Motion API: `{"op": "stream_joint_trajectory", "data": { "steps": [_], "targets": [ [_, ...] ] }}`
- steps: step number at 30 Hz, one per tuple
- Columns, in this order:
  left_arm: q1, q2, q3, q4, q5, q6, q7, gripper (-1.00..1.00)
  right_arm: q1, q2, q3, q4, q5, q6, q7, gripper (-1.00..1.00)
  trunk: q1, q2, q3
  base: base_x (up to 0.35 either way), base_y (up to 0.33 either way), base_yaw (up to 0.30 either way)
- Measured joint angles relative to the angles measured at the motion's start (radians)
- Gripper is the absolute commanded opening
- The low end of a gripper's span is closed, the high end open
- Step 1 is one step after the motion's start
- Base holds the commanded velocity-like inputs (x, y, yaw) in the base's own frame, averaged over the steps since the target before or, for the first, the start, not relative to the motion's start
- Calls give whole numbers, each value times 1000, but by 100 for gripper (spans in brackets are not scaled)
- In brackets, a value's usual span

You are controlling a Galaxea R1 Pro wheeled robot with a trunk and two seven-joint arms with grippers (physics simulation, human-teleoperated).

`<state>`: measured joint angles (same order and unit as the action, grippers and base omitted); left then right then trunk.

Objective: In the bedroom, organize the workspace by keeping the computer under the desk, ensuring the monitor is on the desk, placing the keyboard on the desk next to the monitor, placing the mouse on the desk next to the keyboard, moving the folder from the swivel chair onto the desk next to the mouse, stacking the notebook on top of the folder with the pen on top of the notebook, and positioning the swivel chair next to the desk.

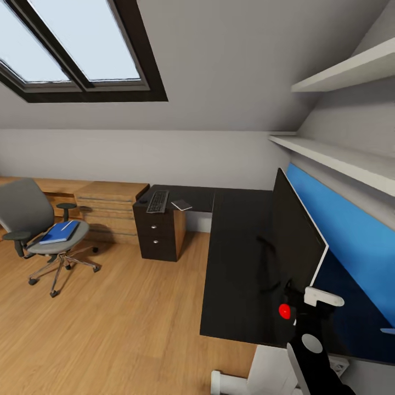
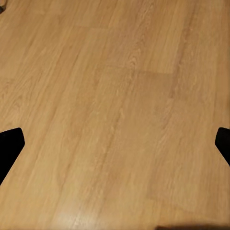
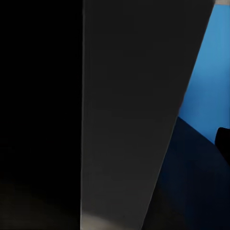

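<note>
Two arms have work to do. From the head, the monitor (image 1: 296,247) stands on the desk (image 1: 230,274), right gripper (image 1: 323,299) at its corner, jaws hard to tell. Far along the desk lie the keyboard (image 1: 157,201) and notebook (image 1: 181,205). Beside the desk, the swivel chair (image 1: 33,225) holds the folder (image 1: 59,232).

Left wrist: fingertips (image 2: 10,146) wide apart over the floor (image 2: 115,96).

Right wrist: the monitor's back is close. Let go gently so it stays standing.
</note>
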<state>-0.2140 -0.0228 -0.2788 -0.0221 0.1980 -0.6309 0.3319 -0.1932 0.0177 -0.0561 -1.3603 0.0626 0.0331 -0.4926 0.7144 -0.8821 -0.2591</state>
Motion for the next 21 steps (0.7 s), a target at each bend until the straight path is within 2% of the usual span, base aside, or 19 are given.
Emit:
{"op": "stream_joint_trajectory", "data": {
  "steps": [11,21],
  "targets": [
    [0,0,0,0,0,0,0,100,0,0,0,0,1,-15,1,100,0,0,0,0,-3,0],
    [0,0,1,0,0,0,0,100,0,0,0,0,3,-15,1,100,0,0,0,-36,-140,0]
  ]
}}
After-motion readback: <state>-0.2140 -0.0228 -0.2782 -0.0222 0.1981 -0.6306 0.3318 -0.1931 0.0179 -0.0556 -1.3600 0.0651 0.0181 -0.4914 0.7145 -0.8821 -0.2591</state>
